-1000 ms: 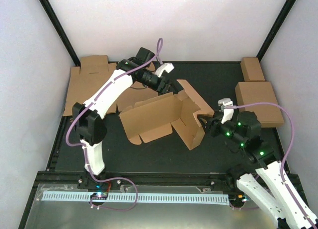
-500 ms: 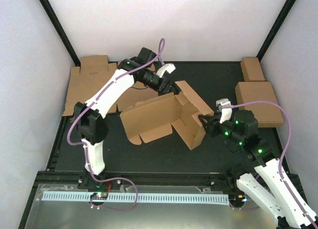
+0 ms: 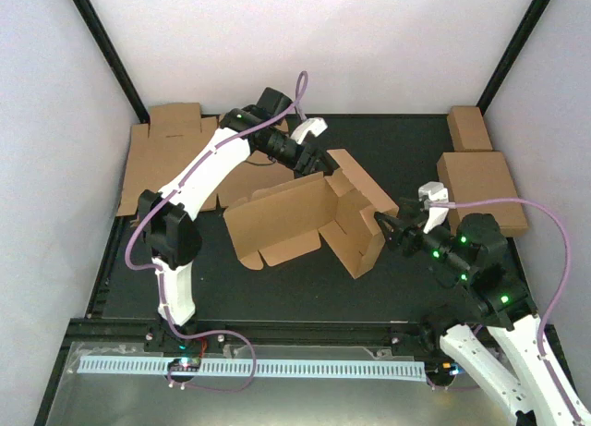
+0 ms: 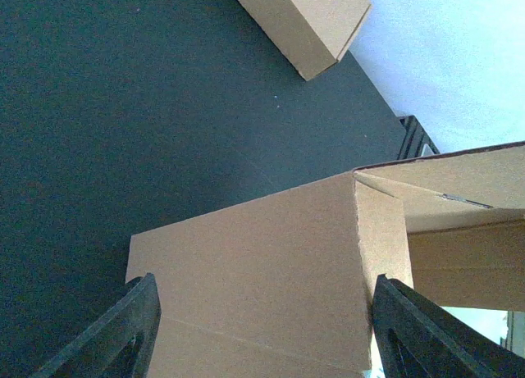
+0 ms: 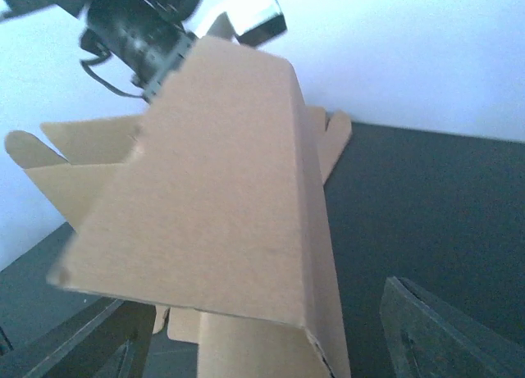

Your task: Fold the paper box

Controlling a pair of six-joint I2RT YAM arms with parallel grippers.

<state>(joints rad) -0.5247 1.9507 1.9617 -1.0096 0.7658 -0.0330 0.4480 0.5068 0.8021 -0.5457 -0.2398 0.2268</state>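
The paper box [image 3: 305,225] stands half-folded in the middle of the black mat, with a long wall raised and an angled side panel at its right end. My left gripper [image 3: 320,164] is at the top of the back right corner, open. In the left wrist view its fingers [image 4: 123,337] straddle a cardboard panel [image 4: 262,255]. My right gripper [image 3: 388,225] is open just right of the side panel. In the right wrist view [image 5: 262,337] the panel [image 5: 213,198] fills the space before the wide-apart fingers.
Flat cardboard sheets [image 3: 157,158] lie at the back left. A folded brown box [image 3: 480,190] and a smaller one [image 3: 468,127] sit at the back right. Black frame posts and white walls enclose the mat.
My right arm has drawn back to the right, its gripper moving slightly off the box's side panel. The left arm and the box have barely moved.
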